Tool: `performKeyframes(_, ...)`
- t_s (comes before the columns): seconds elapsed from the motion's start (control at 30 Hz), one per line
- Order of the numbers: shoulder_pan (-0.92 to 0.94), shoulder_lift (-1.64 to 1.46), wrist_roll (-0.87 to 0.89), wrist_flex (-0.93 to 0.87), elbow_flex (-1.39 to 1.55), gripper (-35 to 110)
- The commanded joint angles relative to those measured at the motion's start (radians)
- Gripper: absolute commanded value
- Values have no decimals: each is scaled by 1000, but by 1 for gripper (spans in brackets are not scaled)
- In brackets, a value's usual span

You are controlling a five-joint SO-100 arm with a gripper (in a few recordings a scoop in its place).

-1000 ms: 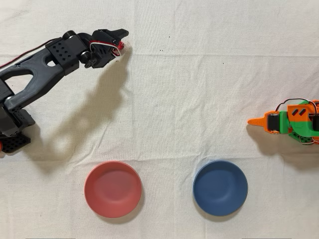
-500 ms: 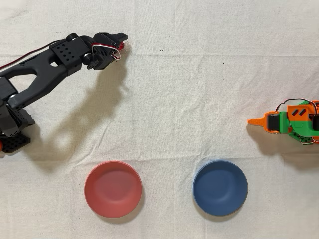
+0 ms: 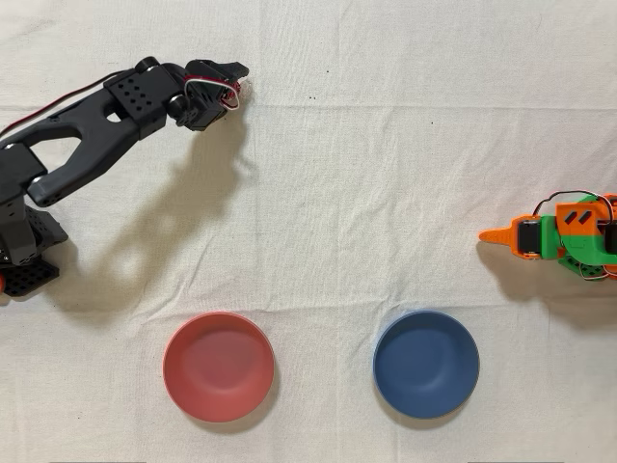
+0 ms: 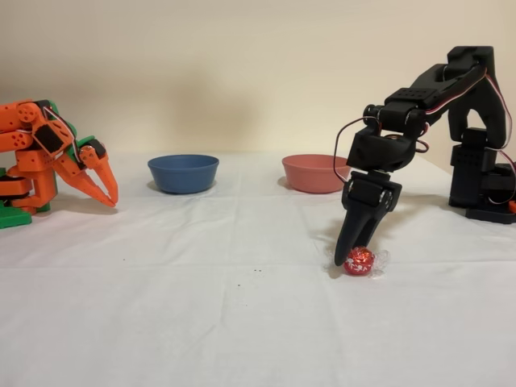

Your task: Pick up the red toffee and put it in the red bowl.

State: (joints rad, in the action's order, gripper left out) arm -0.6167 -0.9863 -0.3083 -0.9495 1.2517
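- My gripper (image 4: 352, 256) points down at the red toffee (image 4: 359, 260), which lies on the cloth; fingers are partly open, tips beside the candy, so I judge no grip yet.
- The red bowl (image 3: 219, 367) waits empty, well apart; the lift comes first.

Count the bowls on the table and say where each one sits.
2. In the overhead view, the red bowl sits at lower left and the blue bowl at lower right, apart. None appears hidden.
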Motion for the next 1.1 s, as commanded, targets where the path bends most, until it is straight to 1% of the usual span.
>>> performKeyframes(0.0, -23, -2, -14, -32, -58, 31)
performKeyframes(0.37, -37, -6, -2, -100, -94, 30)
performKeyframes(1.07, -67, 11, 0, -130, -130, 28)
